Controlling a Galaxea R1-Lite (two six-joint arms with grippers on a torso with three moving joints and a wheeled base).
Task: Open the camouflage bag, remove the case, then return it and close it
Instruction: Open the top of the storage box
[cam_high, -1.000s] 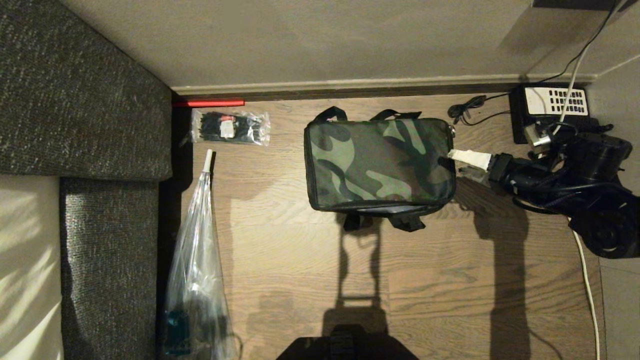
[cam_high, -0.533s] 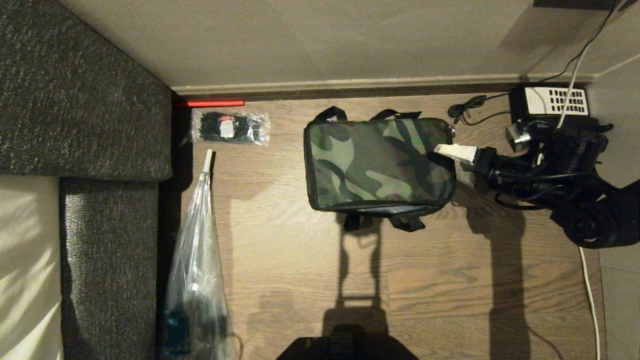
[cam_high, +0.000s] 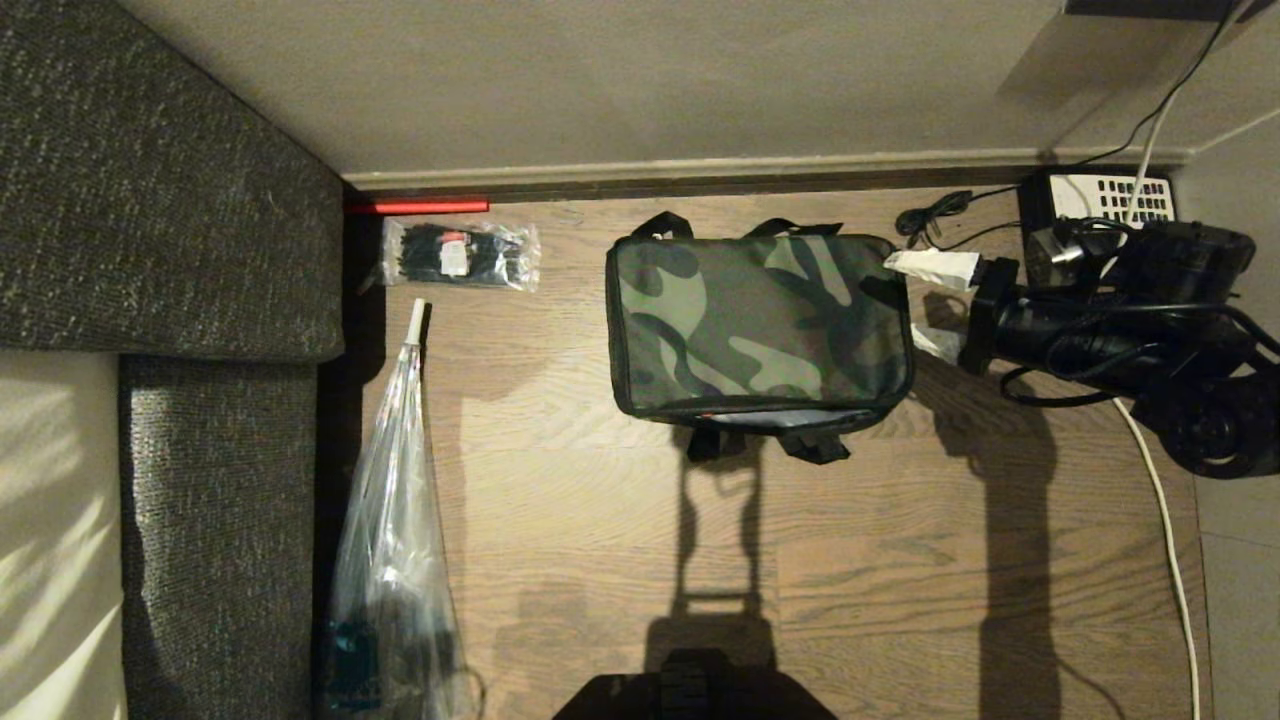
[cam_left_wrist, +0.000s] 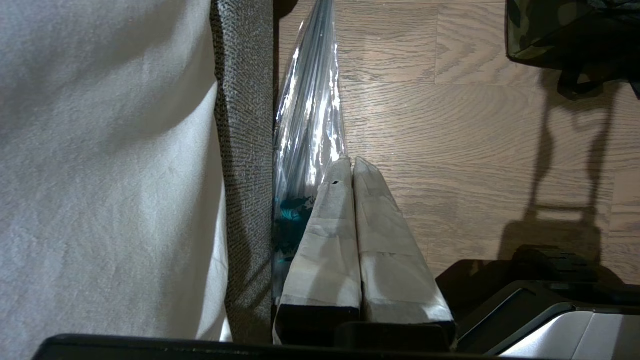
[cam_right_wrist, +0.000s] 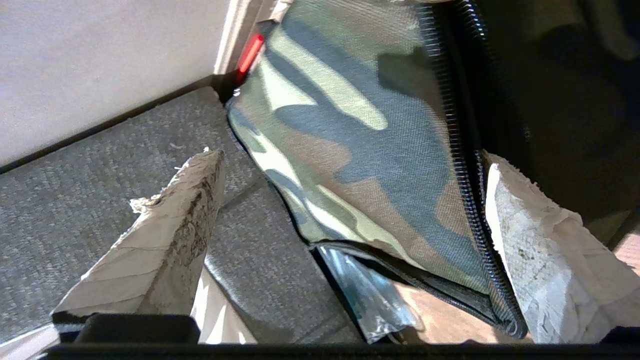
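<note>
The camouflage bag (cam_high: 758, 325) is lying unzipped on the wood floor (cam_high: 620, 560) near the wall's baseboard, straps poking out both long sides. My right gripper (cam_high: 930, 305) is sitting at its right end, fingers spread wide, grasping nothing, one finger (cam_right_wrist: 530, 250) beside the zipper (cam_right_wrist: 462, 165). My left gripper (cam_left_wrist: 350, 167) is hanging parked by the sofa (cam_high: 170, 200), fingers pressed together, empty.

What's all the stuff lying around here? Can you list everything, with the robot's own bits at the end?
bag: one, green camouflage, lid down, mid floor by the wall.
cable ties: one clear packet, black, left of bag.
plastic sleeve: one, clear, along the sofa.
sofa: one, grey, far left.
red bar: one, at the skirting.
telephone: one, black with white keypad, right corner.
right gripper: open, at bag's right end.
left gripper: shut, beside the sofa.
</note>
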